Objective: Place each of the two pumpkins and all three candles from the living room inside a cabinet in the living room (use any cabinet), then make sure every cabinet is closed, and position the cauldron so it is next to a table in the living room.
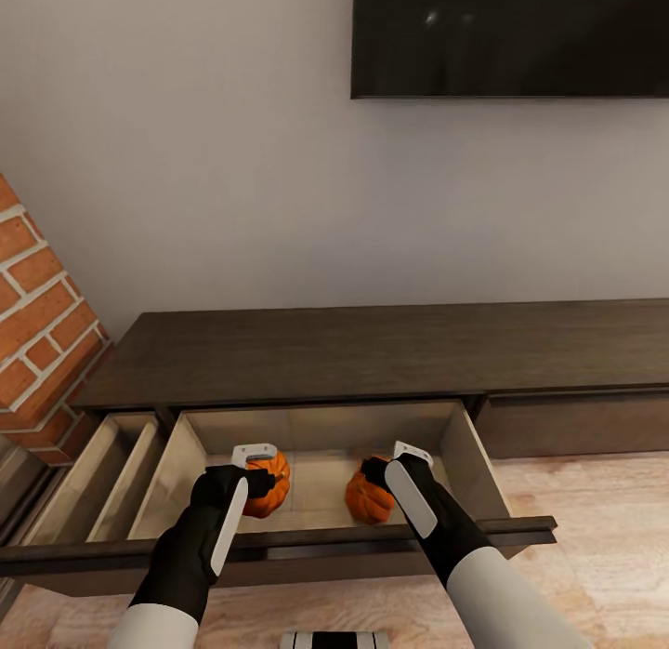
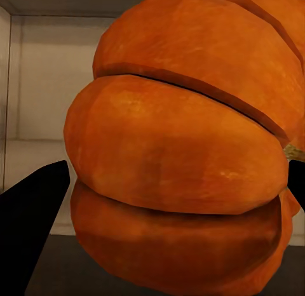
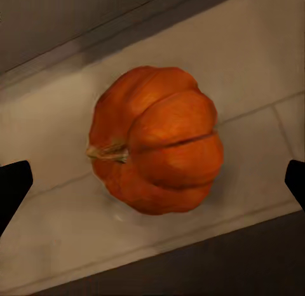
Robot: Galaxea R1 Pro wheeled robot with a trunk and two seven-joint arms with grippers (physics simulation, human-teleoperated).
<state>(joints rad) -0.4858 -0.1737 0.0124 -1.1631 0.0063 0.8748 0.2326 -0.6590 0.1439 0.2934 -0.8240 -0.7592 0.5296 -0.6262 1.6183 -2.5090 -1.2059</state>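
Both pumpkins (image 1: 370, 500) tipped sideways, open drawer (image 1: 321, 463)

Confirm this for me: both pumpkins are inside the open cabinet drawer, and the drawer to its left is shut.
One thing is wrong: the drawer to the left is also pulled open, as the head view shows, with its pale interior exposed. The rest holds: both pumpkins, the left pumpkin and the right pumpkin, are in the open cabinet drawer.
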